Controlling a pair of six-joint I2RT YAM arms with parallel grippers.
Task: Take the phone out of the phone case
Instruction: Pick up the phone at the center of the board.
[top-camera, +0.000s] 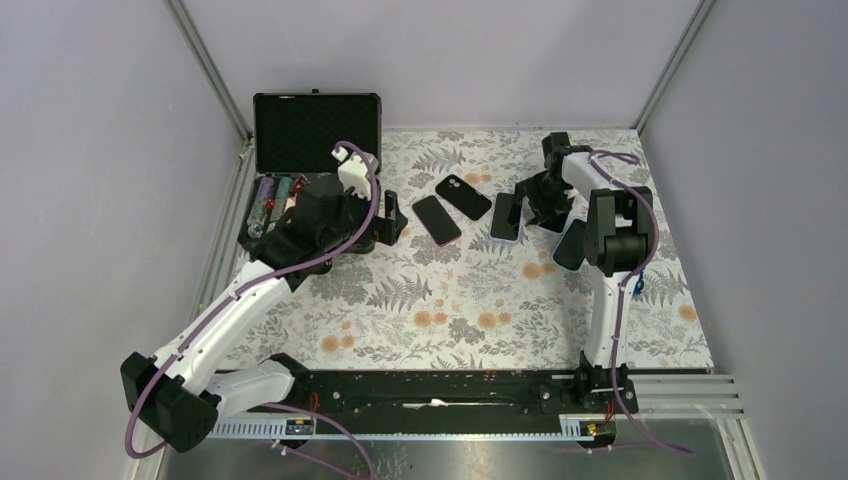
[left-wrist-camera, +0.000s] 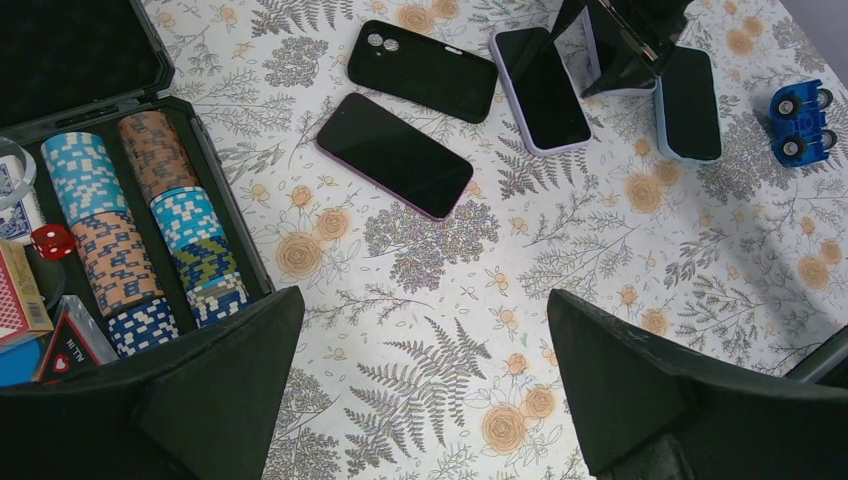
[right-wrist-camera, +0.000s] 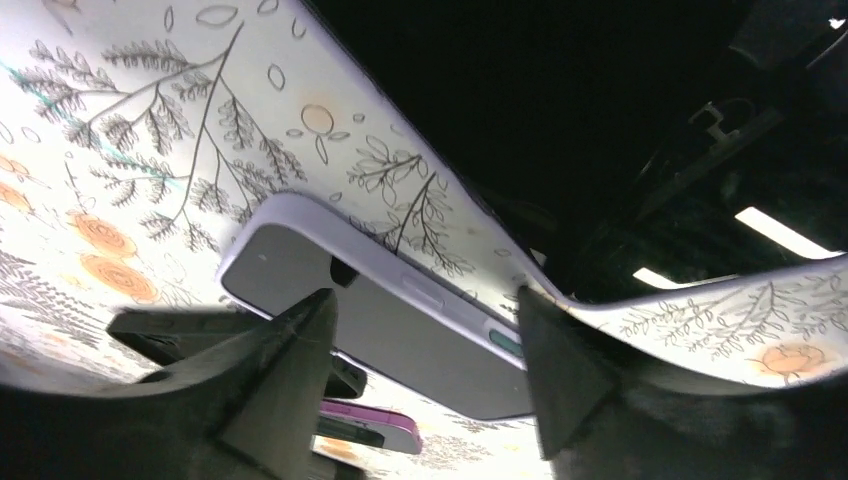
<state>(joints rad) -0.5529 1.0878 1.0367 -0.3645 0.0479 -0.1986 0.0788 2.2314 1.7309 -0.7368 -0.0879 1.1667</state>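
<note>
1. right end effector (right-wrist-camera: 424, 305), upper right of the top view, sat low over the lavender-cased phone (top-camera: 507, 217). jaws were open, one finger either side of the case's long edge, not clamped. it was likely lined up to pinch or pry that edge.
2. that phone lay screen up on the tabletop (top-camera: 450, 320), seated in its case.
3. left end effector (left-wrist-camera: 425, 300) hovered wide open and empty, centre-left of the top view. my guess: waiting to pin the case.
4. black case (left-wrist-camera: 422, 70) and bare phone (left-wrist-camera: 395, 155) lay side by side, upper centre, not touching. they looked like a pair already separated.
5. blue-cased phone (left-wrist-camera: 688, 105) lay at upper right, just beside the right end effector.
</note>
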